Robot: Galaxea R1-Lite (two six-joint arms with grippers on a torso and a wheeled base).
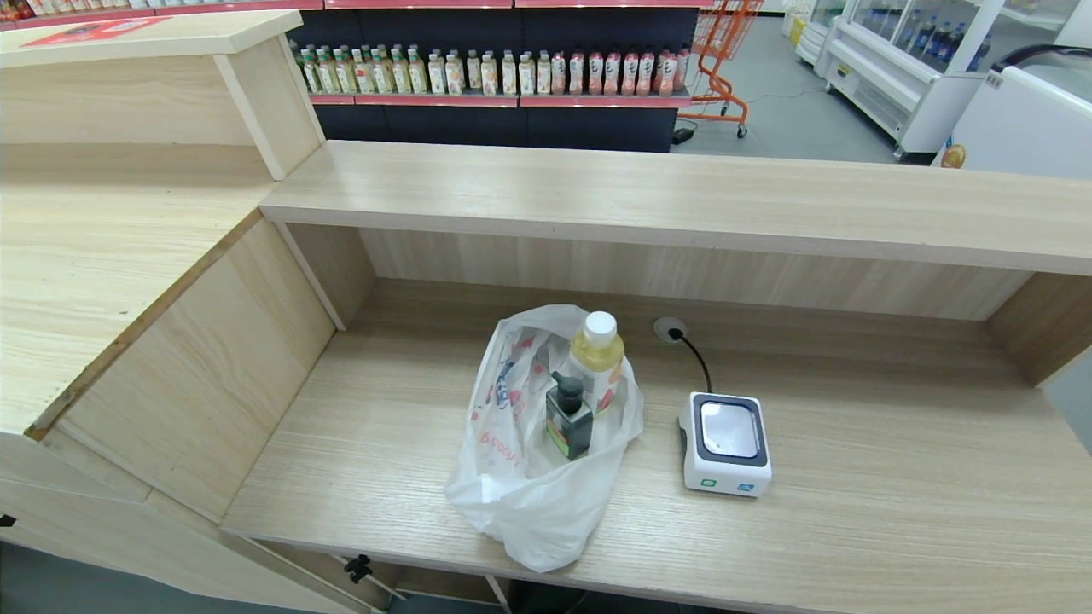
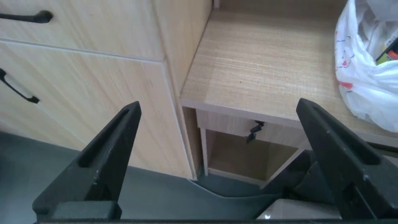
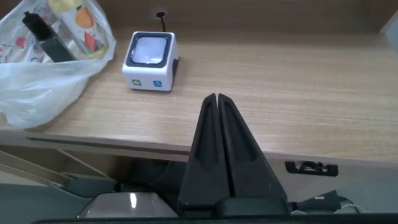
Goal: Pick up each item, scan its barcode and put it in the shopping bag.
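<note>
The juice bottle (image 1: 597, 351) and the pump bottle (image 1: 569, 424) stand inside the shopping bag (image 1: 512, 503) on the counter (image 1: 853, 512), beside the scanner (image 1: 726, 443). The bagging looks finished. The left fingers (image 2: 112, 149) are spread and empty, the right fingers (image 3: 217, 143) pressed together on nothing. The next move probably needs no grasp.

Wooden counter (image 1: 853, 477), shelved bottles (image 1: 512, 72), orange cart (image 1: 725, 51)

Free room: light wooden counter (image 1: 896, 477), open at 3 o'clock of white box-shaped scanner (image 1: 725, 443). Obstacles: crumpled white plastic bag (image 1: 529, 477) at 9 o'clock, black cable (image 1: 698, 358) at 12 o'clock, wooden upper ledge (image 1: 682, 192) overhanging behind.
</note>
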